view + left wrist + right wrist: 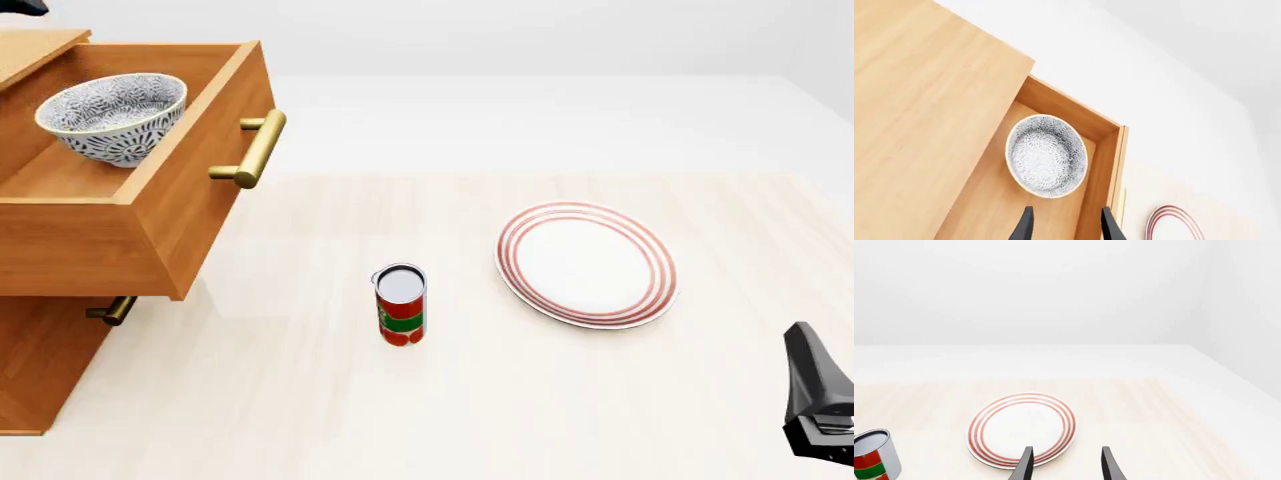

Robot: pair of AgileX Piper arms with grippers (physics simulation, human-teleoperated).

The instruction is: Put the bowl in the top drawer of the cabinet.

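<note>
I see the bowl [111, 118] sitting upright inside the pulled-out top drawer [187, 215], straight ahead of my left gripper [1066, 225], jaws wide and empty above it; right gripper [1066, 464], equally wide, idles far off.

Bright, even, diffuse light fills all three views, with no glare. Shadows are soft and faint: a pale one under the can [400, 305], a dimmer zone beneath the open drawer [127, 225]. Everything renders sharp, without blur or edge distortion.
</note>
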